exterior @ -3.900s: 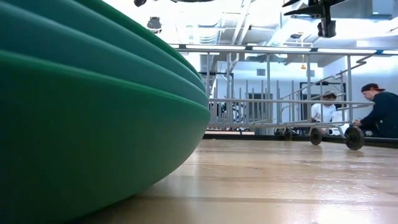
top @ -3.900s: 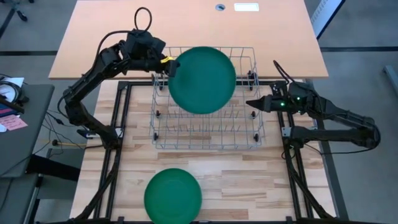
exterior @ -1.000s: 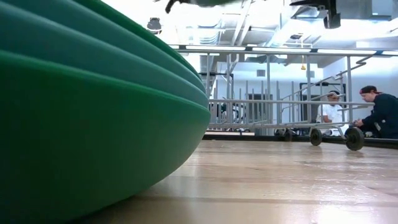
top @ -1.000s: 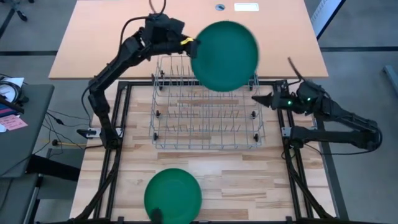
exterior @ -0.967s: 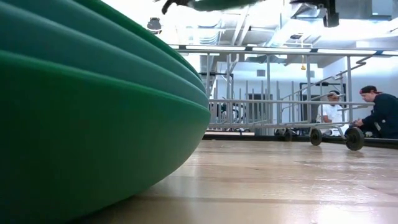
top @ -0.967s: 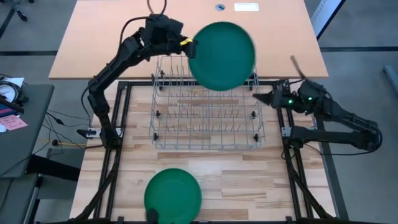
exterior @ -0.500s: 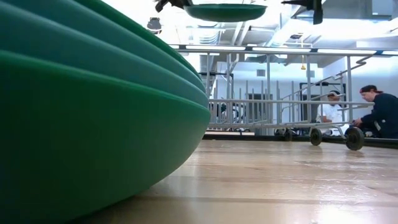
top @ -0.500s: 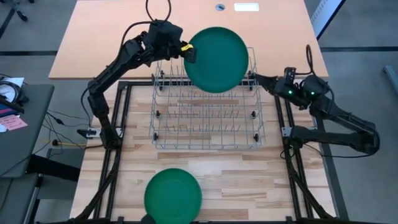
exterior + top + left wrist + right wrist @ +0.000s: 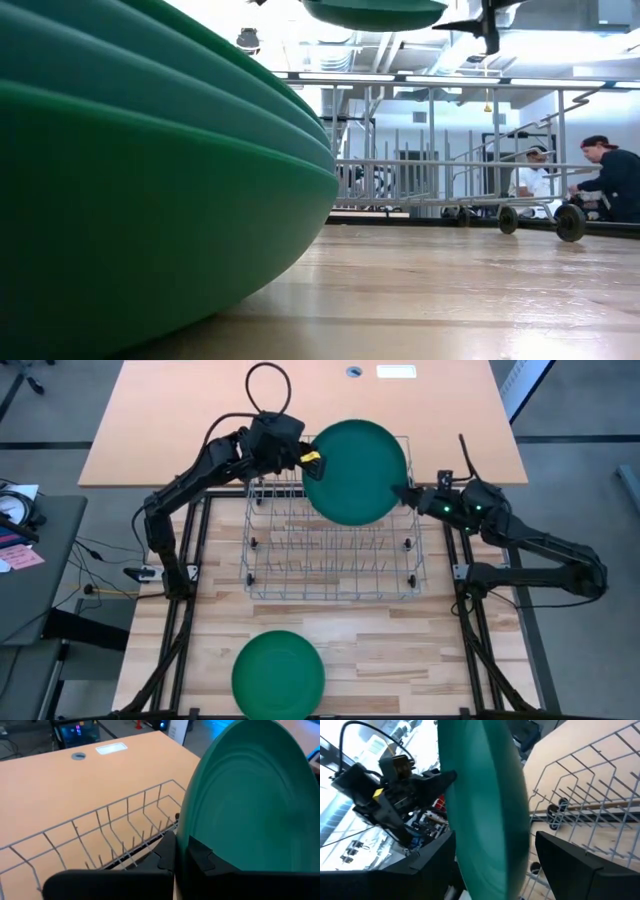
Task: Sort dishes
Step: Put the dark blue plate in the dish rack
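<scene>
A dark green plate (image 9: 353, 470) hangs over the far part of the wire rack (image 9: 333, 540), and my left gripper (image 9: 312, 457) is shut on its left rim. My right gripper (image 9: 400, 490) is open at the plate's right rim. In the right wrist view its two fingers (image 9: 420, 870) stand on either side of that plate (image 9: 490, 810); I cannot tell whether they touch it. A stack of green plates (image 9: 278, 673) rests flat on the table near the front edge and fills the left of the low view (image 9: 150, 180). My left gripper pinches the plate's rim (image 9: 192, 827) on the side toward the table's left, one finger on each face. The fingers come from the table's left, slanting slightly down. The plate is lifted clear above the rack, roughly level.
The wire rack stands on small wheels (image 9: 570, 222) at the middle of the wooden table. A tan desk (image 9: 180, 410) lies beyond the far edge. Two people (image 9: 610, 175) sit in the room behind the rack.
My left gripper has carried the plate a little toward the table's right and slightly toward the far edge, over the rack's far side, rolling its wrist. My right gripper has moved toward the far edge and the plate, has opened, and now straddles the plate's right rim.
</scene>
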`<act>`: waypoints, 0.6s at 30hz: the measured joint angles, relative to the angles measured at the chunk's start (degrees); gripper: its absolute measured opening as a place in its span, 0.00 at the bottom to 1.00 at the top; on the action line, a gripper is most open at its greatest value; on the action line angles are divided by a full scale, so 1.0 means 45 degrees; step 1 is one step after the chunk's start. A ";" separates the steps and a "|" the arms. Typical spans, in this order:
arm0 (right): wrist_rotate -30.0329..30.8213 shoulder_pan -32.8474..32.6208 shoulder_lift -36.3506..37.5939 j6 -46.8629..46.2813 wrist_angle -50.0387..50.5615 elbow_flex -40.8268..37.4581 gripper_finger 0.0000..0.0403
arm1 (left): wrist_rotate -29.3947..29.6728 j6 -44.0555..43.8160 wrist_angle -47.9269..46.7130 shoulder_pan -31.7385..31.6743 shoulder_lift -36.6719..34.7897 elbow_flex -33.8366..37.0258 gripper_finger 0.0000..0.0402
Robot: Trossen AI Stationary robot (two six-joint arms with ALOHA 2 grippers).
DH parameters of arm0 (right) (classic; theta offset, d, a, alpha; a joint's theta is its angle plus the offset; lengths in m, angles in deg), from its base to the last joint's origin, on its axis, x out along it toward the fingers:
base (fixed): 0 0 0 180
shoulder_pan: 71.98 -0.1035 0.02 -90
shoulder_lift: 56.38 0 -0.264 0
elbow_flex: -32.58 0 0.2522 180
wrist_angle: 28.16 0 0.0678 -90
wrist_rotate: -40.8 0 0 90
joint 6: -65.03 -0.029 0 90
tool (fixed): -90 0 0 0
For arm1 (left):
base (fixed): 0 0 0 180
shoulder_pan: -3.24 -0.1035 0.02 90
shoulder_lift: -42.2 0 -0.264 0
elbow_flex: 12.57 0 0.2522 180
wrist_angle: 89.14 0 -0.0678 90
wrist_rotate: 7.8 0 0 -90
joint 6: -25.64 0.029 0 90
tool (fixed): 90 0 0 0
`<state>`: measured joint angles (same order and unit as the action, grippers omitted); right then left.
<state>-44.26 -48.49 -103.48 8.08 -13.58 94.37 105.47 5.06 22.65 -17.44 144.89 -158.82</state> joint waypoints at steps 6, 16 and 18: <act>0.0004 0.0003 -0.0134 -0.0273 0.0232 0.0000 0.57 | 0.0284 -0.0010 -0.0075 0.0348 0.0000 0.0000 0.02; 0.0046 0.0019 -0.0202 -0.0182 0.1026 0.0000 0.18 | 0.0555 -0.0063 -0.0065 0.0603 0.0000 0.0000 0.02; 0.0106 0.0029 -0.0227 -0.0185 0.1281 -0.0005 0.13 | 0.0534 -0.0044 -0.0049 0.0661 0.0000 0.0000 0.03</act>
<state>-43.78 -48.36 -104.50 7.25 -7.82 94.35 107.87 4.86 22.43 -14.47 144.89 -158.82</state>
